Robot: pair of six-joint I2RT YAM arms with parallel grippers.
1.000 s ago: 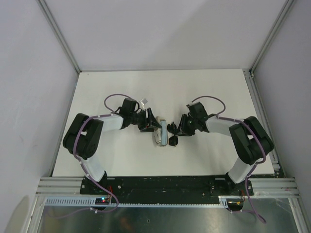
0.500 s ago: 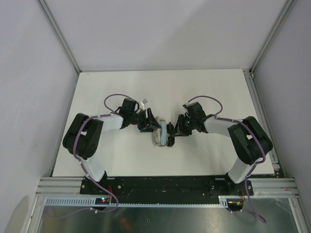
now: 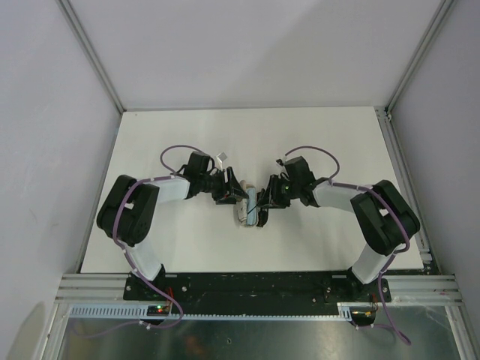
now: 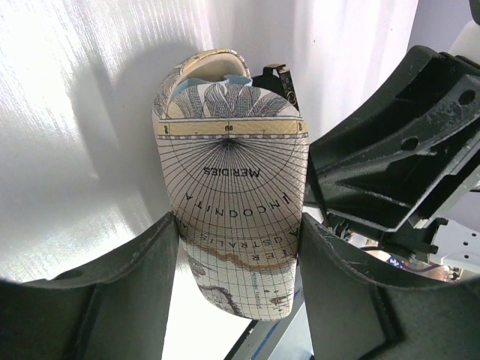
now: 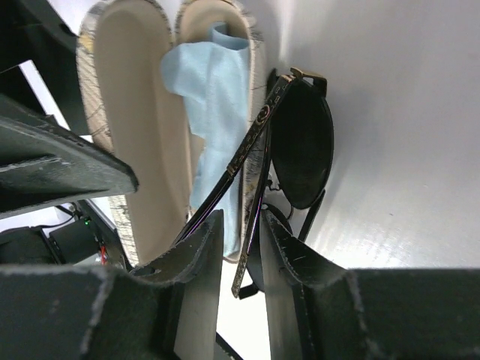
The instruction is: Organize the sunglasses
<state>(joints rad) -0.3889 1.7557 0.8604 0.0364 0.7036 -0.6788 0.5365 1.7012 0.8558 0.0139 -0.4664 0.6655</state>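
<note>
My left gripper is shut on the map-printed oval case, holding it by its sides a little above the table. The case stands open, and a light blue cloth lies in one half. My right gripper is shut on the sunglasses, pinching the folded thin black temple arms. The dark lenses hang right beside the case's open edge, over the cloth side. In the top view the two grippers, left and right, meet at the case near the table's middle.
The white table stretches behind and to both sides of the arms. Aluminium rails and grey walls bound it. The right arm's black gripper body sits close against the case on its right.
My right gripper has carried the sunglasses leftward until they reach the case's open edge. The left gripper and the case have stayed put.
</note>
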